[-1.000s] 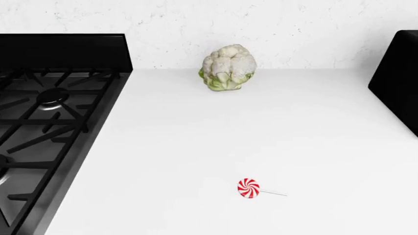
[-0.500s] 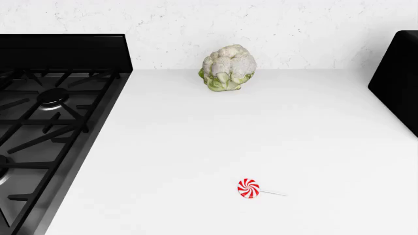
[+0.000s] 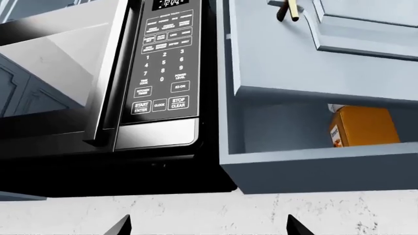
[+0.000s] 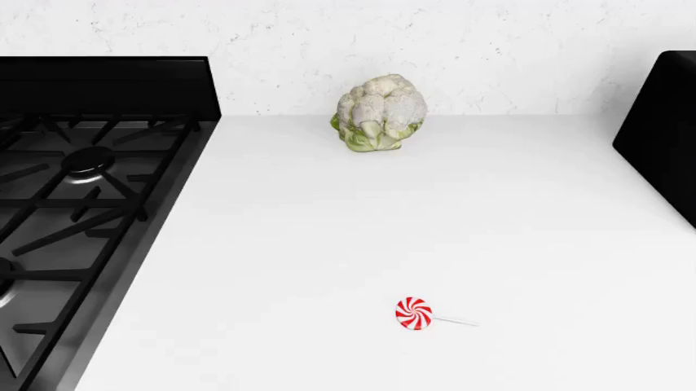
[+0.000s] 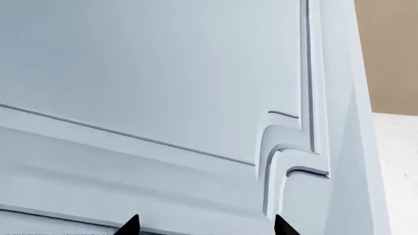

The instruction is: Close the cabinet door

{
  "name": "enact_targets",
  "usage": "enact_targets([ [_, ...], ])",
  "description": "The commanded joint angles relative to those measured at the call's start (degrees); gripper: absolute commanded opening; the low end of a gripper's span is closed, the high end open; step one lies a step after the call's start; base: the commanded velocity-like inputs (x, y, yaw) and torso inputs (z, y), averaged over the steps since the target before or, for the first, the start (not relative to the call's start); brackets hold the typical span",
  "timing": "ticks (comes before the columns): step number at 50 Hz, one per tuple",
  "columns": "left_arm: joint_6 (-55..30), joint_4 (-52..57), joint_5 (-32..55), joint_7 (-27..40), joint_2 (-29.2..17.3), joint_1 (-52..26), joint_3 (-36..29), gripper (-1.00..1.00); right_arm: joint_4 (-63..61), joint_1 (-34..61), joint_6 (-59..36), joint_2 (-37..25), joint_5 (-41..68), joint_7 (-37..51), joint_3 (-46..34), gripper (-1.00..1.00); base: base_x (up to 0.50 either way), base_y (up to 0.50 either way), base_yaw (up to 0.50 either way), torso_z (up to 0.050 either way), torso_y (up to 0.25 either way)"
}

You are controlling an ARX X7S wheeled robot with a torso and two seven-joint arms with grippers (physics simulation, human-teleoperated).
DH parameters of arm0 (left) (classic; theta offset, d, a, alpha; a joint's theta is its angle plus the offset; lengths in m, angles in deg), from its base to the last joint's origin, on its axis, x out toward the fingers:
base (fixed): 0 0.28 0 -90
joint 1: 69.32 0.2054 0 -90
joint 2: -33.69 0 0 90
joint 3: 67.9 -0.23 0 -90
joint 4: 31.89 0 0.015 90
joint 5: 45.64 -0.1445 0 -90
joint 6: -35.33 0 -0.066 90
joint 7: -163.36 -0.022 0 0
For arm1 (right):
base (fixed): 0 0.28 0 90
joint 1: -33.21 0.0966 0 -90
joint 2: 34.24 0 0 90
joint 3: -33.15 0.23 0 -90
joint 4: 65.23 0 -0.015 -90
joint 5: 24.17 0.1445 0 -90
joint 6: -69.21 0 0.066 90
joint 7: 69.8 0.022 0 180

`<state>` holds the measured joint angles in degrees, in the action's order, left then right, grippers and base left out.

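In the left wrist view, a pale blue wall cabinet (image 3: 287, 161) stands open beside a microwave. Its door (image 3: 365, 24) is swung out and carries a dark and tan handle (image 3: 287, 10). An orange box (image 3: 363, 126) sits on the shelf inside. My left gripper (image 3: 207, 227) is open and empty below the cabinet, only its two dark tips showing. In the right wrist view, a pale blue panelled door face (image 5: 163, 83) fills the frame close up. My right gripper (image 5: 206, 226) is open, with its tips just short of that panel. The head view shows neither gripper and no cabinet.
A black and steel microwave (image 3: 163, 63) hangs next to the cabinet. Below, the white counter (image 4: 381, 228) holds a cauliflower (image 4: 379, 112) by the back wall and a red-and-white lollipop (image 4: 415, 314). A black gas stove (image 4: 77, 204) lies left and a black appliance (image 4: 663, 130) right.
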<state>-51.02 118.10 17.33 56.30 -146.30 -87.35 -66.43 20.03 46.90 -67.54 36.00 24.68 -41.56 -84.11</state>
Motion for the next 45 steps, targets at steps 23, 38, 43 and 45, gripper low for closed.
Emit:
enact_targets([
  [23, 0.4, 0.0, -0.9, 0.4, 0.0, 1.6, 0.1, 1.0, 23.9, -6.8, 1.4, 2.4, 5.5, -4.0, -8.3, 1.0, 0.0, 0.0, 0.0, 0.0, 0.0],
  [38, 0.7, 0.0, -1.6, 0.4, 0.0, 2.4, 0.1, 1.0, 29.0, -7.6, 3.5, 3.3, 3.0, -5.8, -10.2, 1.0, 0.0, 0.0, 0.0, 0.0, 0.0],
  [43, 0.7, 0.0, -1.6, 0.4, 0.0, 2.6, 0.2, 1.0, 30.4, -7.9, 4.1, 3.6, 2.4, -6.4, -10.7, 1.0, 0.0, 0.0, 0.0, 0.0, 0.0],
  [45, 0.8, 0.0, -1.4, 0.7, 0.0, 2.6, 0.3, 1.0, 30.9, -8.0, 4.2, 3.7, 2.2, -6.5, -11.0, 1.0, 0.0, 0.0, 0.0, 0.0, 0.0],
])
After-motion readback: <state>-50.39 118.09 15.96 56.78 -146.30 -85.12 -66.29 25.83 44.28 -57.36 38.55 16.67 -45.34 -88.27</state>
